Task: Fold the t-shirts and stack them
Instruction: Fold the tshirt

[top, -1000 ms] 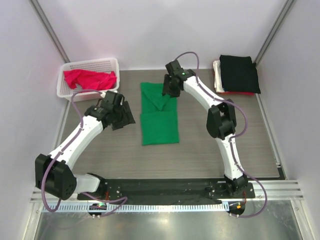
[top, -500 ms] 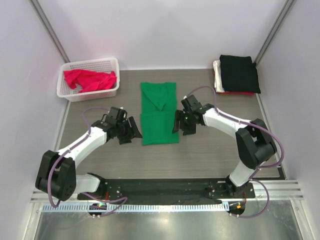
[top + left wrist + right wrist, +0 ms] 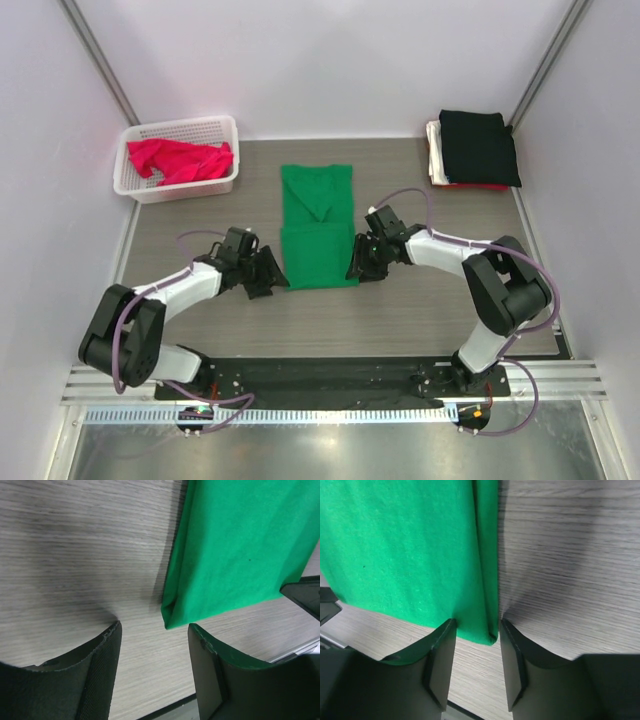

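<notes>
Five shirts are in view on and around the grey wood-grain counter [image 3: 430,310]. One green shirt [image 3: 318,225] lies folded into a long strip at the middle of it, its near half doubled over.

Two black-and-white arms reach in low from the near edge, one to each near corner of that strip. The left pincer [image 3: 155,630] is released, its two fingers spread apart just short of the shirt's near left corner; the wrist view shows bare counter between the tips and the cloth's folded corner a little ahead of them. The right pincer [image 3: 477,625] is also released, its fingers standing apart astride the near right corner, the doubled edge lying flat and unpinched between them.

One white plastic basket [image 3: 175,188] sits at the far left corner and holds one crumpled pink-red shirt [image 3: 180,158].

At the far right stands one stack of three folded shirts: a black shirt [image 3: 478,147] on top, a white shirt [image 3: 434,150] showing along its left side, and a red shirt [image 3: 470,187] peeking out at the near edge.
</notes>
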Motion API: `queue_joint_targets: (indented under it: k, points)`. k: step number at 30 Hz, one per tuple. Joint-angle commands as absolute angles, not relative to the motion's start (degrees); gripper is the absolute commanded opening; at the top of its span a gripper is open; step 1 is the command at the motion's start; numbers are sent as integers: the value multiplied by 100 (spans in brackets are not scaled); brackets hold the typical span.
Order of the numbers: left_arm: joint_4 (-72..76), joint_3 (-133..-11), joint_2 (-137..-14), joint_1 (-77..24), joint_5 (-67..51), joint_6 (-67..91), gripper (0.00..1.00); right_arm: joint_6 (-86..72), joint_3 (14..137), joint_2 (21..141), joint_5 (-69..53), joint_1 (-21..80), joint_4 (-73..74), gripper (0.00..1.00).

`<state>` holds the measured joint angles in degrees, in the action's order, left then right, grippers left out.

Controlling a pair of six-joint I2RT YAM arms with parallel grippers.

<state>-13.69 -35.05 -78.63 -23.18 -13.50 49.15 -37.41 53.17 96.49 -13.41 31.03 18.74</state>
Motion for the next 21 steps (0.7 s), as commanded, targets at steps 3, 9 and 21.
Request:
queue_joint_targets:
  k: [3, 9, 21]
  points:
    - [-713, -3384, -8077, -2347, -1521, 5027, 55, -3806, 5133, 9712, -1441, 3103, 1538, 44]
    - [-563, -3340, -8183, -2355, -1521, 5089, 49, -3814, 4975, 9650, -1424, 3103, 1529, 43]
    - [-220, -3147, -8253, -2408, -1573, 5185, 40, -3841, 4518, 9352, -1371, 3094, 1538, 48]
